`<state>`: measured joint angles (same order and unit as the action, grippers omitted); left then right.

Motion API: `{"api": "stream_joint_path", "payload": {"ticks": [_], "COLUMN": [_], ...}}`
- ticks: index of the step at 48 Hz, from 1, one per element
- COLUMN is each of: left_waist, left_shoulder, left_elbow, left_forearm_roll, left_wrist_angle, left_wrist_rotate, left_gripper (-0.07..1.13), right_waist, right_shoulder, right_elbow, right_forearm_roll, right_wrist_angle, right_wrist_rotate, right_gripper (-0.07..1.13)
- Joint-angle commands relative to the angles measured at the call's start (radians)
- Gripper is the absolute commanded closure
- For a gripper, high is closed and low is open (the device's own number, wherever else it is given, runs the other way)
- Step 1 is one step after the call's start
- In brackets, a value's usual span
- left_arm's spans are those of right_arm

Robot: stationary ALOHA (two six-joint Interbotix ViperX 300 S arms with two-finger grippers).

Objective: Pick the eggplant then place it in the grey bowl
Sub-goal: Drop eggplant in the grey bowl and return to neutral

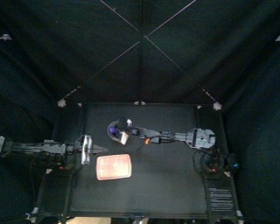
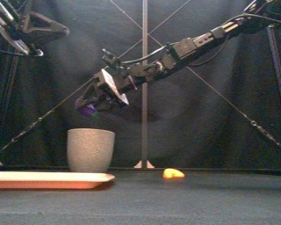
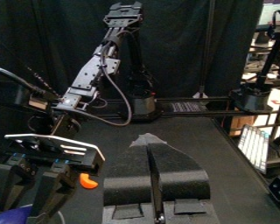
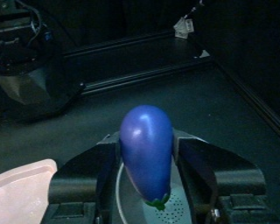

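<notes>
A purple eggplant (image 2: 89,107) hangs in the air just above the tall grey speckled cup (image 2: 91,149); my right gripper (image 2: 99,99) is shut on it. In the right wrist view the eggplant (image 4: 147,150) stands between the two jaws, with the cup's rim (image 4: 129,203) directly beneath it. From above, the right gripper (image 1: 129,134) sits over the cup (image 1: 115,131) at the table's back middle. My left gripper (image 3: 150,145) rests shut and holds nothing at the table's left side (image 1: 80,150).
A flat pink tray (image 1: 113,166) lies in front of the cup, toward the table's middle (image 2: 49,179). A small orange toy (image 2: 172,174) lies on the table to the right of the cup.
</notes>
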<state>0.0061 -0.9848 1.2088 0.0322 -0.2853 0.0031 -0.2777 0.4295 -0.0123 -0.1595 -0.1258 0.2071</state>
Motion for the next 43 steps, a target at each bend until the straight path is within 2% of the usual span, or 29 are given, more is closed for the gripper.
{"api": "stream_joint_path", "payload": {"ticks": [1,10,17,25,43], "left_waist": [0.002,0.003,0.003,0.003,0.012], "left_shoulder": [0.003,0.003,0.002,0.002,-0.003], "left_elbow": [-0.012,-0.012,-0.012,-0.009,-0.005], "left_forearm_roll": [0.002,0.002,0.002,0.002,0.002], "left_wrist_angle": [-0.005,-0.005,-0.005,-0.005,-0.002], "left_wrist_rotate": [0.002,0.002,0.002,0.003,0.003], "left_gripper": [1.06,1.06,1.06,1.06,1.06], "right_waist": [-0.028,-0.032,-0.035,-0.021,0.163], "right_shoulder": [-0.028,-0.038,-0.072,-0.212,-0.563], "right_elbow": [-0.015,0.012,0.023,0.104,0.491], "right_forearm_roll": [0.014,0.015,0.011,0.008,0.008], "right_wrist_angle": [-0.006,-0.006,-0.005,-0.005,-0.091], "right_wrist_rotate": [0.003,0.002,0.0,-0.005,0.0], "right_gripper": [0.24,0.07,0.06,0.06,0.06]}}
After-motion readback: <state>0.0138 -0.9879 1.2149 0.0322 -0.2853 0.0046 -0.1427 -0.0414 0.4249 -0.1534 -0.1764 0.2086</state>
